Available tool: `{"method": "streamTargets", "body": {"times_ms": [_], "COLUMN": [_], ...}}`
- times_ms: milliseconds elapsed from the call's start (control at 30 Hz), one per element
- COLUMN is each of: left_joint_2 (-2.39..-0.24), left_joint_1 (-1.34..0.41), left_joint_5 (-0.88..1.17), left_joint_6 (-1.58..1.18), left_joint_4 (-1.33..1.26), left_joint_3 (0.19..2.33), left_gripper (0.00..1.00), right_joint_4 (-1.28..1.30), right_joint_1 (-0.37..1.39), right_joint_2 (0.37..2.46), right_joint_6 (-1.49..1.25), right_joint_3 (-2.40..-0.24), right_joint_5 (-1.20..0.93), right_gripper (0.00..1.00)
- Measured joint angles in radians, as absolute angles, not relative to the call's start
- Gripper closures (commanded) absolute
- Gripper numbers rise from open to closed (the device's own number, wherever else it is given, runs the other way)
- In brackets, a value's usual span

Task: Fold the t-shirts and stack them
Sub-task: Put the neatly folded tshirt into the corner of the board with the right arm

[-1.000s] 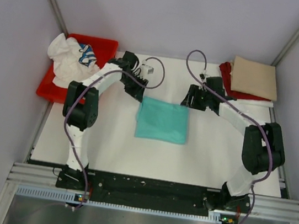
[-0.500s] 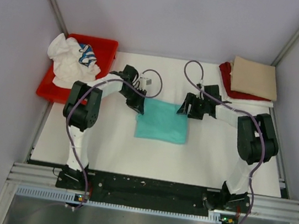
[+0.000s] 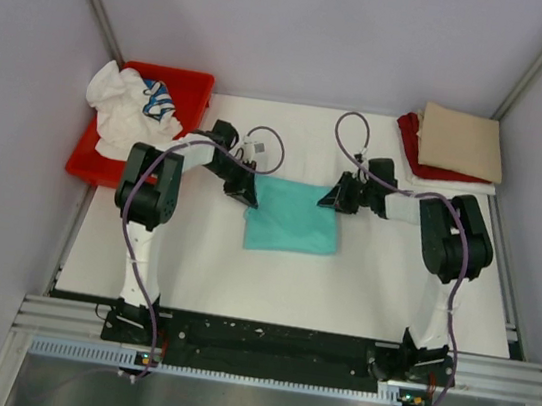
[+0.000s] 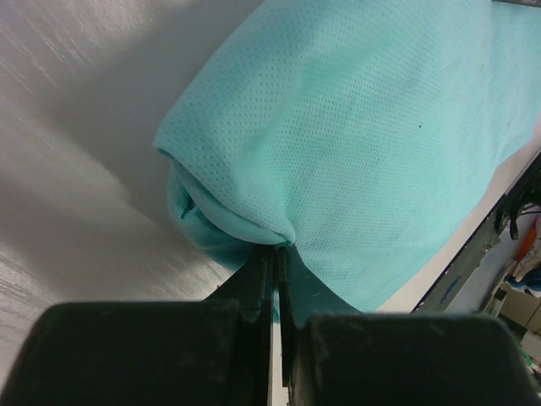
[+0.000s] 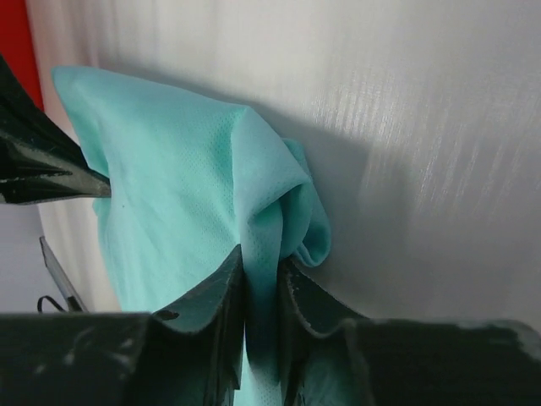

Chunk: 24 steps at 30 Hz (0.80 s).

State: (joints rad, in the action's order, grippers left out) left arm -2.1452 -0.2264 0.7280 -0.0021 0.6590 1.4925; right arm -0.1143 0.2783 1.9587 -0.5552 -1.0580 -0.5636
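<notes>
A folded teal t-shirt [image 3: 294, 218] lies in the middle of the white table. My left gripper [image 3: 243, 192] is shut on its far left corner; the left wrist view shows the teal cloth [image 4: 355, 135] pinched between the fingers [image 4: 258, 279]. My right gripper [image 3: 333, 198] is shut on its far right corner, with bunched teal cloth [image 5: 254, 228] between the fingers [image 5: 220, 292]. A folded tan shirt [image 3: 459, 141] lies on a dark red shirt [image 3: 413, 142] at the far right. A crumpled white shirt [image 3: 123, 109] and a blue-and-white striped one [image 3: 158, 99] lie in the red tray.
The red plastic tray [image 3: 193, 83] stands at the far left corner, partly off the table. Grey walls close in the back and sides. A black rail [image 3: 271, 344] with the arm bases runs along the near edge.
Both grippers have moved nearer, from beyond the shirt's far edge onto its far corners, and have closed on the cloth. The shirt now looks slightly shifted away from me and to the left.
</notes>
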Motion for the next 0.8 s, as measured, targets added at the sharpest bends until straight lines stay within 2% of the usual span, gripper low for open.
{"method": "streamTargets", "body": {"times_ms": [33,100,133,200,233,267,300,333,400,800], "left_joint_2": [-2.148,-2.152,-2.153,-2.154,-2.154,-2.154,-2.154,-2.154,-2.142,-1.949], "left_joint_1": [-0.224,-0.223,-0.223,-0.223,-0.223,-0.223,-0.223,-0.222,-0.224,-0.173], "left_joint_5": [0.734,0.738,0.738,0.738,0.736,0.730,0.725,0.741,0.758,0.480], "left_joint_6": [-0.002,-0.002,-0.001,0.001,0.004,0.007,0.013,0.001,0.015,0.193], "left_joint_4": [0.660,0.665,0.667,0.670,0.674,0.680,0.687,0.707,0.735,0.829], "left_joint_3": [1.494,1.500,1.502,1.505,1.509,1.514,1.520,1.535,1.565,1.614], "left_gripper": [1.00,0.99,0.95,0.78,0.67,0.48,0.14,0.01,0.01,0.01], "right_joint_4": [-0.128,-0.144,-0.147,-0.154,-0.157,-0.160,-0.160,-0.160,-0.151,0.136], "right_joint_1": [0.274,0.267,0.265,0.265,0.264,0.264,0.264,0.264,0.264,0.258], "right_joint_2": [1.971,1.980,1.982,1.982,1.982,1.982,1.982,1.982,1.979,1.953], "right_joint_6": [-0.570,-0.586,-0.594,-0.601,-0.601,-0.601,-0.599,-0.595,-0.580,-0.343], "right_joint_3": [-1.057,-1.053,-1.052,-1.045,-1.045,-1.042,-1.041,-1.041,-1.041,-1.196], "right_joint_5": [-0.576,-0.595,-0.599,-0.610,-0.613,-0.615,-0.616,-0.617,-0.614,-0.473], "right_gripper": [0.97,1.00,1.00,1.00,1.00,1.00,1.00,1.00,1.00,1.00]}}
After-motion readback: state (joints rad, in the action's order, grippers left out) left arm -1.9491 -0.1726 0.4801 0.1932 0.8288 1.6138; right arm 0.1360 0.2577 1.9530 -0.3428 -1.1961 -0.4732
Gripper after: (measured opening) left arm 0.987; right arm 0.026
